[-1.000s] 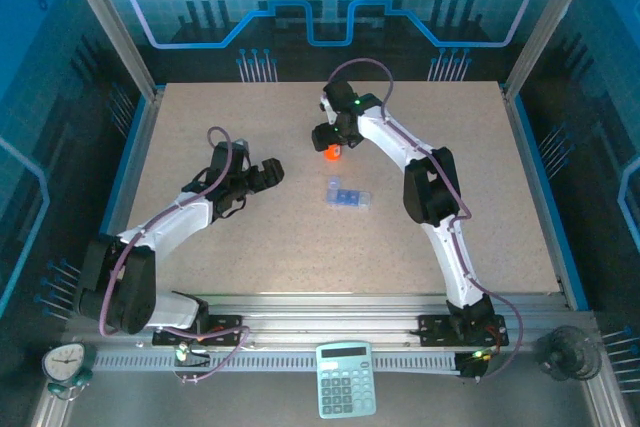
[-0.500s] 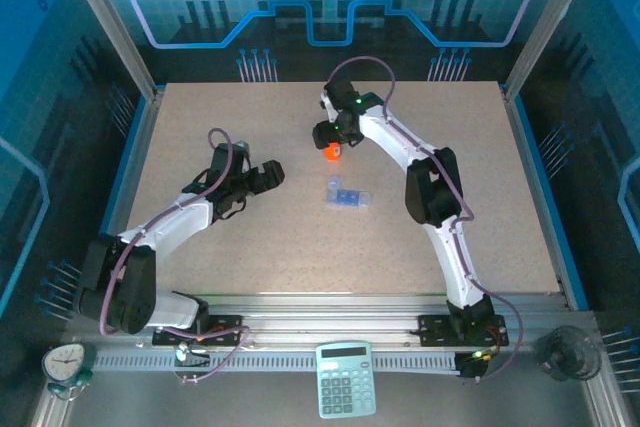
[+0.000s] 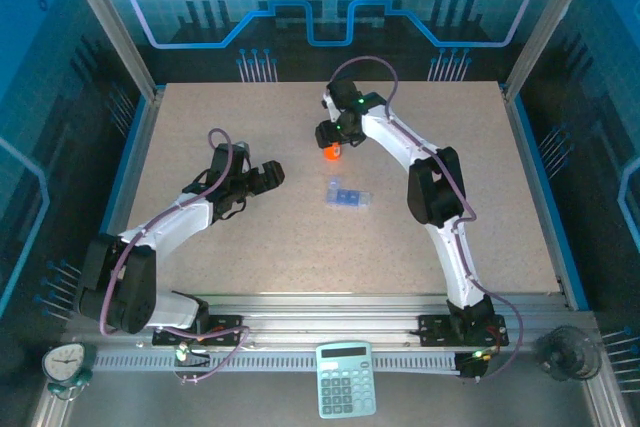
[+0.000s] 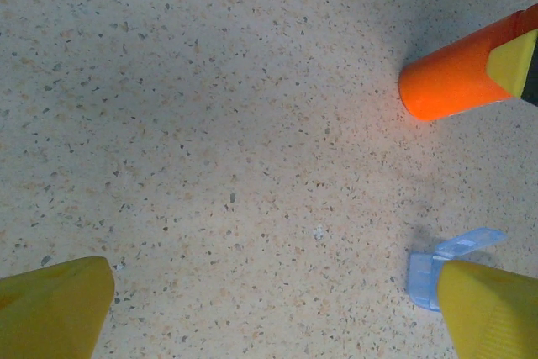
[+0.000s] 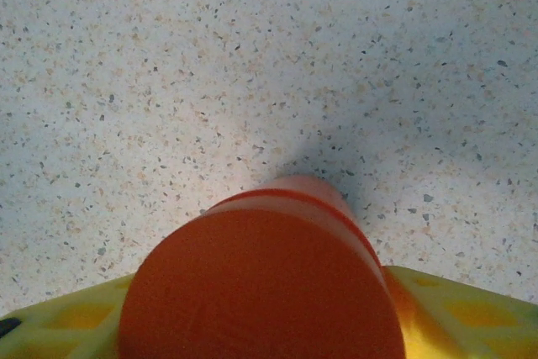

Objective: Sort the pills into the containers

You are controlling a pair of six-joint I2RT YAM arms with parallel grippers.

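Observation:
An orange bottle [image 3: 331, 153] is at the back middle of the table, with my right gripper [image 3: 333, 145] shut on it. In the right wrist view its round end [image 5: 261, 283] sits between the yellow fingers [image 5: 437, 308], which press on both sides. The left wrist view shows the bottle [image 4: 450, 81] with its far end touching the table and one yellow finger on it. The containers, a small translucent blue pill box [image 3: 347, 195], lie in front of the bottle, one lid flap raised [image 4: 471, 241]. My left gripper [image 3: 266, 175] stands open to the left of them, nothing between its fingers [image 4: 50, 308]. The pills are hidden.
The speckled table top [image 3: 250, 237] is bordered by a blue frame with metal posts. A calculator [image 3: 345, 379] and a small clock [image 3: 65, 362] rest on the rail in front of the arm bases.
My right gripper's jaws have closed in on the orange bottle, and its wrist has shifted slightly. The left arm and the pill box have not moved.

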